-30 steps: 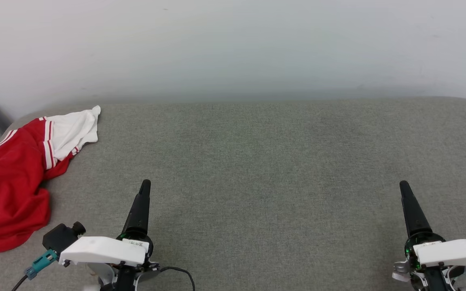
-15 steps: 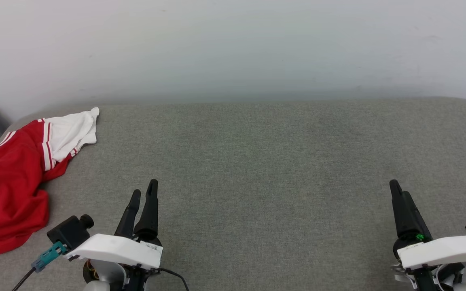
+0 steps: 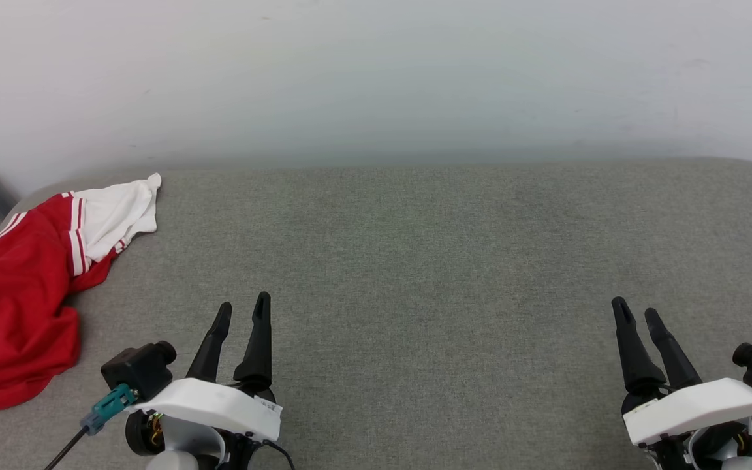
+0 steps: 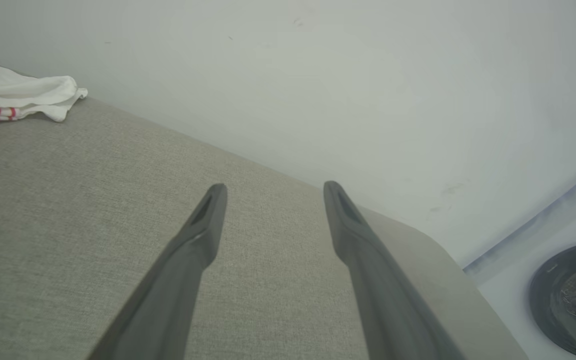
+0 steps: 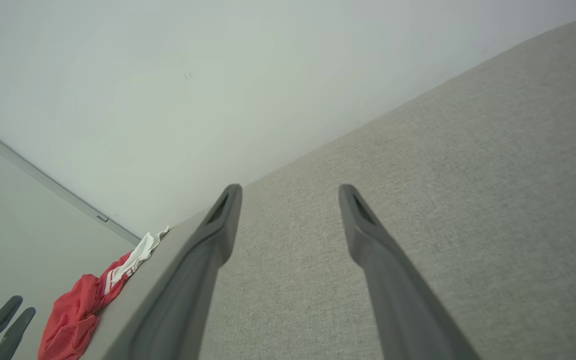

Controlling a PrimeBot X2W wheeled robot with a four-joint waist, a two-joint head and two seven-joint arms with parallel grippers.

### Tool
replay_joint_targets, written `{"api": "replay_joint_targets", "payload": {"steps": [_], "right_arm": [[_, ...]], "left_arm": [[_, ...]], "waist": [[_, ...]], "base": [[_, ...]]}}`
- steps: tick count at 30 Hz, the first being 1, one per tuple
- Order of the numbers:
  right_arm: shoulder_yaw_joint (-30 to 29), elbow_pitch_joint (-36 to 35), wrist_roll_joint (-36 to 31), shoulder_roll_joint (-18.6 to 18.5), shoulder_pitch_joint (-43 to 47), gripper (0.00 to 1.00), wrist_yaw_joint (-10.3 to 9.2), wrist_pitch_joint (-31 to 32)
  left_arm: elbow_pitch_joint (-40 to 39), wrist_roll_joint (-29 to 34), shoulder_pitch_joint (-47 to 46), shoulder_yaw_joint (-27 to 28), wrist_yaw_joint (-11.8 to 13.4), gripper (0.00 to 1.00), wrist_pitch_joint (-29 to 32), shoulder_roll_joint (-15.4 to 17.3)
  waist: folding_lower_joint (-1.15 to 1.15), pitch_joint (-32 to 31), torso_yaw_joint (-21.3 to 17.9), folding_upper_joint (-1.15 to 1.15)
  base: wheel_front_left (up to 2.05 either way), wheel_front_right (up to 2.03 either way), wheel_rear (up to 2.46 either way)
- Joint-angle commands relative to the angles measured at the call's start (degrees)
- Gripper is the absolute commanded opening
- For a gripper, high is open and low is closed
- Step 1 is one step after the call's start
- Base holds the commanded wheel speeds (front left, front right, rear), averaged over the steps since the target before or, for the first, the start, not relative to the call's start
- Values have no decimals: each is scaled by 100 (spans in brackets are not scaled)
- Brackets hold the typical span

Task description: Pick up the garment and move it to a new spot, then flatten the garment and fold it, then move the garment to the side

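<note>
Although both wrists have rolled within the last second, so that each now shows two fingers, the left claw (image 3: 243, 301) and right claw (image 3: 635, 307) stand spread and empty at the lower frame. The red-and-white T-shirt (image 3: 17, 307) lies crumpled, unmoved, at the left edge of the grey worktop (image 3: 415, 261). Pick-up has not begun; the left claw is nearer.

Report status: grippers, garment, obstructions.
Left gripper open, empty. Right gripper open, empty. Garment crumpled at left edge of grey cushion, untouched. Nothing in the way.
</note>
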Motion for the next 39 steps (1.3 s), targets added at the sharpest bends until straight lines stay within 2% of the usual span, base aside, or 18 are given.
{"api": "replay_joint_targets", "payload": {"steps": [1, 14, 39], "right_arm": [[10, -89, -133, 10, -15, 100, -1, 6], [48, -208, -1032, 20, 44, 100, -1, 49], [75, -306, -2221, 24, 105, 100, -1, -14]], "left_arm": [[-50, 118, -128, -26, 19, 100, -45, 22], [-38, 991, -139, -162, 167, 100, -247, 69], [79, 2230, -130, -331, 401, 100, -562, 85]], "waist": [[0, 0, 1, 0], [0, -11, 5, 0], [0, -36, 22, 0]], "base": [[0, 0, 0], [0, 0, 0], [0, 0, 0]]}}
